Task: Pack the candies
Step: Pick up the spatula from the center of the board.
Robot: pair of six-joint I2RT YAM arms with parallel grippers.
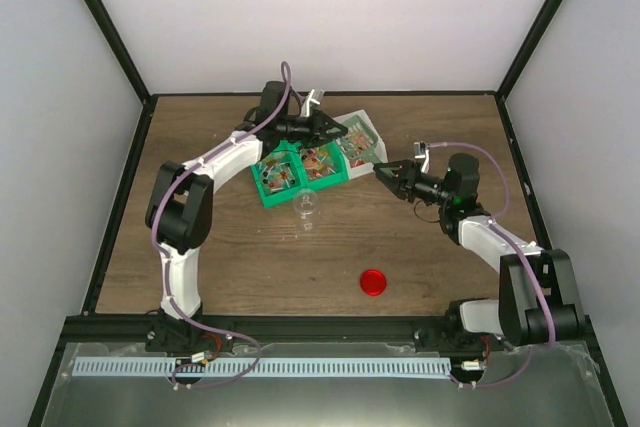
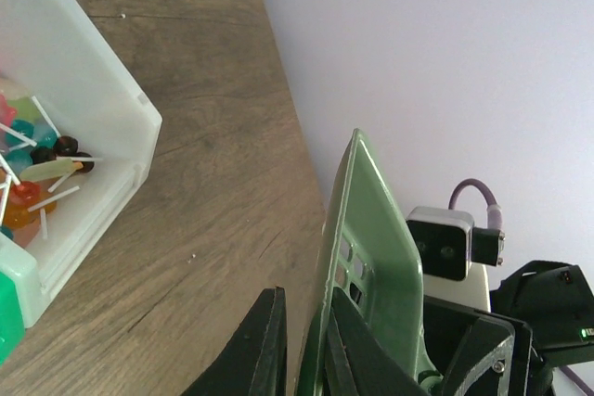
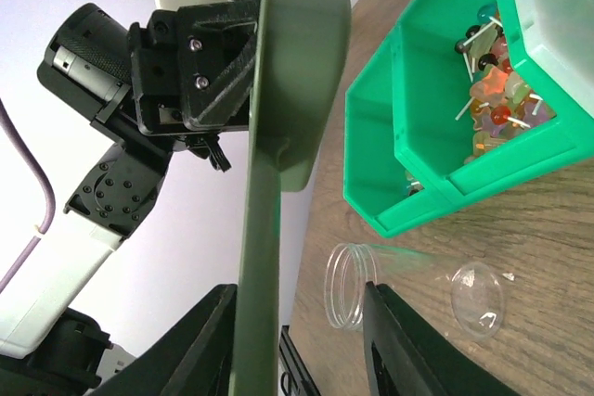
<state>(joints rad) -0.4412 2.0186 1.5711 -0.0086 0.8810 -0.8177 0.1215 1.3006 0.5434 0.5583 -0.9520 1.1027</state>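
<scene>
left gripper (image 2: 303,345): pressed together on the thin wall of the pale green tray (image 2: 367,257), holding it tipped up at the far centre of the table.
right gripper (image 3: 302,340): jaws spread either side of the same tray's edge. The right-hand finger stands apart from it; contact at the other finger can't be told.
green bins (image 3: 371,183): far centre, just left of the tray.
white bin (image 2: 102,81): on the table left of the tray in the left wrist view.
clear jar (image 3: 348,285): standing upright, just near of the green bins, nothing visible inside.
red lid (image 1: 373,281): near, right of centre, well apart from the jar.
candies (image 3: 492,90): heaped in the green bins, more in the white bin. None are in the jar.
handling: judged light and small with slick, crinkly wrappers, likely to slip or scatter. Some have thin sticks. Best pinched across the body one at a time, or poured.
hidden: tray contents are unclear from the wrist views. Deeper layers of the heaps are covered, and single candies are too small to make out from the top.
</scene>
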